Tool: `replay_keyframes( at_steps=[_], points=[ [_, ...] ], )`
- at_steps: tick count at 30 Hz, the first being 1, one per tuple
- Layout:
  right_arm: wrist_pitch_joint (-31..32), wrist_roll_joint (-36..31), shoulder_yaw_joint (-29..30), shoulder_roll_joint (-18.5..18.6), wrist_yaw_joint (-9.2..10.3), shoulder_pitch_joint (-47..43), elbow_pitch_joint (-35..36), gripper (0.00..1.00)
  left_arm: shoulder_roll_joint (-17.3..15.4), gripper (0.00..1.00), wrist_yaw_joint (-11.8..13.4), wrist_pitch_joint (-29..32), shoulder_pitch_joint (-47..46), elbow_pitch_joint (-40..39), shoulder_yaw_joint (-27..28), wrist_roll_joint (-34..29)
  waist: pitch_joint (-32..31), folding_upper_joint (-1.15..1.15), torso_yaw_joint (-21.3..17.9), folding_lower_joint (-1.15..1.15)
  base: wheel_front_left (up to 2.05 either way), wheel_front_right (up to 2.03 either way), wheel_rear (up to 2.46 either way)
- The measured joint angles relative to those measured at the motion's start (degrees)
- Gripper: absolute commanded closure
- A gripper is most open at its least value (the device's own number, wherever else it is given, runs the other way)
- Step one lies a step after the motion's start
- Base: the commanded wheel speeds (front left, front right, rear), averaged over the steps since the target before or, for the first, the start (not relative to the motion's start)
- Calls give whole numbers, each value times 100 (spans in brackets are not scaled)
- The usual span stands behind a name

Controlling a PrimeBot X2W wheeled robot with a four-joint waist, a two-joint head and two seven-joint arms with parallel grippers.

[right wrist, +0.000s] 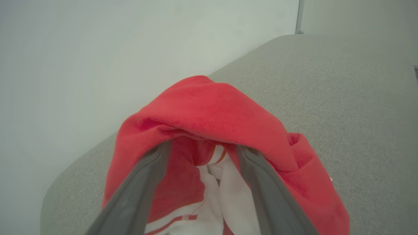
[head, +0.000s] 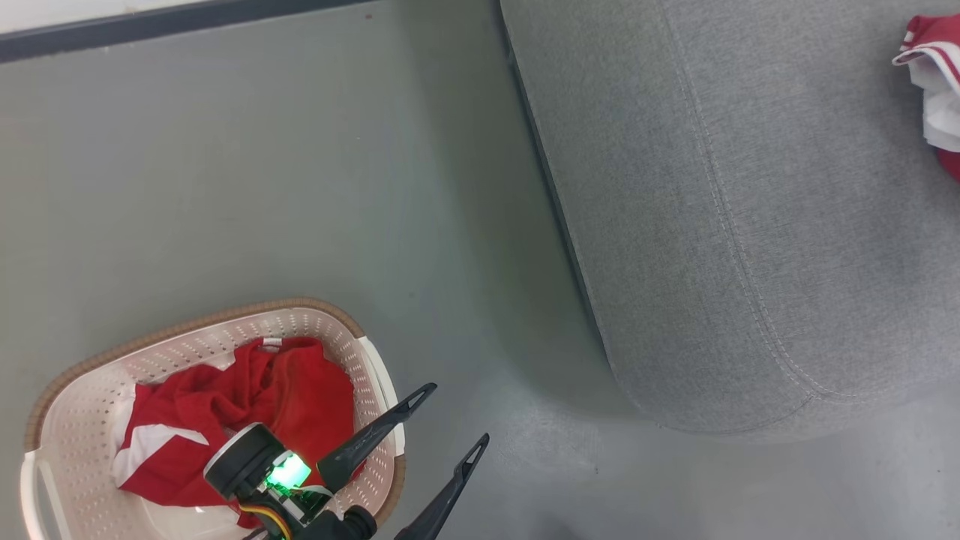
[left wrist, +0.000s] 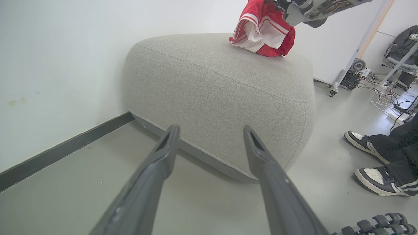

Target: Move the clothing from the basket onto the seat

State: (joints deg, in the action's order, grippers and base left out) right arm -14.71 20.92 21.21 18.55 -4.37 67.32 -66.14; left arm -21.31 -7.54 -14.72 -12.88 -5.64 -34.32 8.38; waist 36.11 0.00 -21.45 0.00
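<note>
Grey floor covers most of the head view, with a dark baseboard along the top left edge below a white wall. At the upper right of that frame stands the seat, a big grey woven sofa with a rounded corner and stitched seams. The basket sits on the floor at the lower left, well apart from the seat. Inside it lies crumpled clothing, bright red with a broad white band. The left gripper rises from the bottom edge over the basket's right rim; its two dark fingers are spread wide with nothing between them, and in the left wrist view they point toward the seat's front face. At the far right edge of the head view a red garment with thin white stripes rests on top of the seat. In the right wrist view this garment lies over the right gripper, whose fingers stand well apart. The red fabric is draped across their tips rather than pinched, and white cloth shows between them. At the right of the left wrist view a person's two shoes stand on the floor near the seat, with cables behind them.
</note>
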Motion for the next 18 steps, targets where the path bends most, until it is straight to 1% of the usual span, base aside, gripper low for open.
replay_keyframes(
  at_steps=[1,3,7,9,10,17,18],
  points=[
    [0,-1,14,-19,66,-18,0,0,21,0,0,0,0,13,0,43,-32,0,-4,0,0,0,0],
    [0,18,73,-90,129,-99,-1,0,71,0,0,0,-1,59,-2,115,-100,0,-13,0,0,0,0],
    [0,-32,45,-253,191,-320,38,0,245,0,0,0,-1,129,-38,141,-253,0,-28,0,0,0,0],
    [0,-101,3,-290,198,-417,96,0,338,0,0,0,-1,165,-48,186,-339,0,-31,0,0,0,0],
    [0,-155,-25,-293,233,-462,120,0,372,0,0,0,-1,176,-47,200,-383,0,-33,0,0,0,0],
    [0,-334,-167,-346,231,-742,326,0,614,0,0,0,3,311,-43,263,-711,-1,-33,-1,0,0,0],
    [0,-331,-159,-372,193,-801,389,0,661,0,0,0,3,334,-38,267,-761,-1,-31,0,0,0,0]
  ],
)
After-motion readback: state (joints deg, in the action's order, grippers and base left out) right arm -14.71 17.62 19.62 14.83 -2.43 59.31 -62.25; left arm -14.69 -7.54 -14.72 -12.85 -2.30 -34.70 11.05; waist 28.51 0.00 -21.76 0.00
